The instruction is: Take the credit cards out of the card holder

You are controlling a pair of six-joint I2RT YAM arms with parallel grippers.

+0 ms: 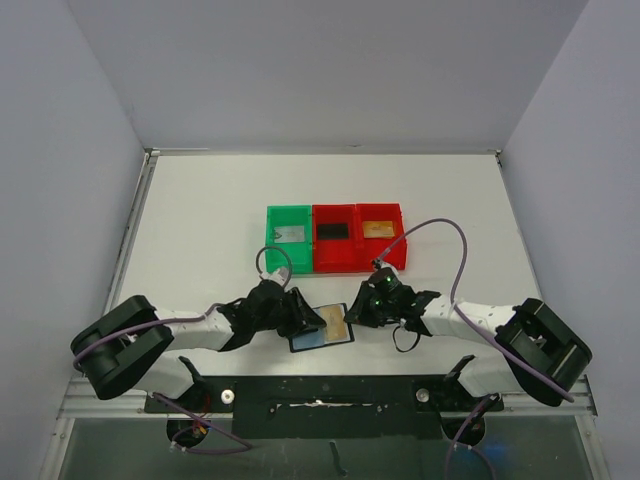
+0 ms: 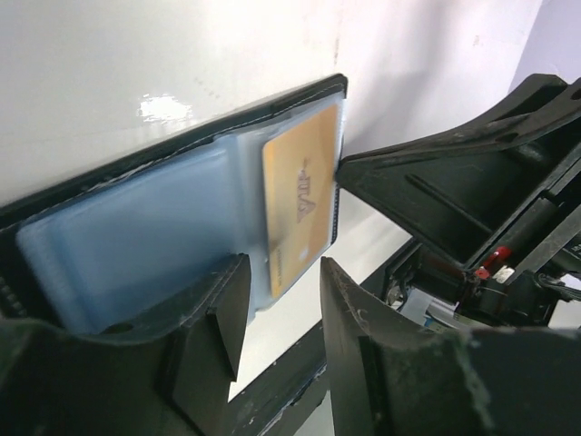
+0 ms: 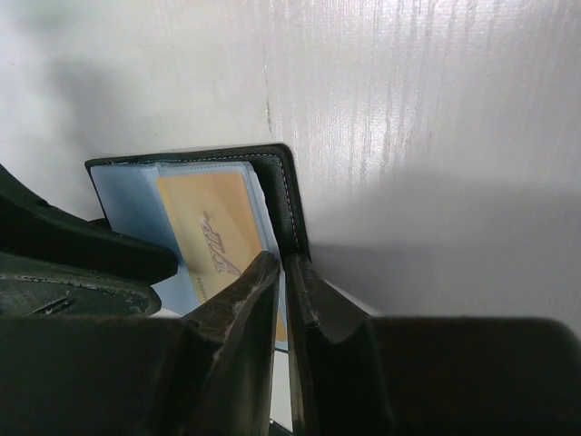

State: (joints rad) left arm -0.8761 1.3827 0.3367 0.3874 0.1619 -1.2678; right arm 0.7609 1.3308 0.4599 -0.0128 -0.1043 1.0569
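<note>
Card holder [image 1: 312,340] is lying open on tabletop [image 1: 200,220] between both arms. Right end effector [image 3: 281,263] is clenching its right edge. Left end effector [image 2: 283,272] is standing released; gold card [image 2: 300,195] is lying straight ahead, long axis running along its fingers, so the left arm is sitting nearer

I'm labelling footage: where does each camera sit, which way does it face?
Top external: above and behind, looking down; left arm and right arm show.
Left wrist: on the left arm, facing the card holder; left end effector at bottom.
Right wrist: on the right arm, facing the holder's edge; right end effector pinching it.
Shared: both wrist views show the gold card.
</note>
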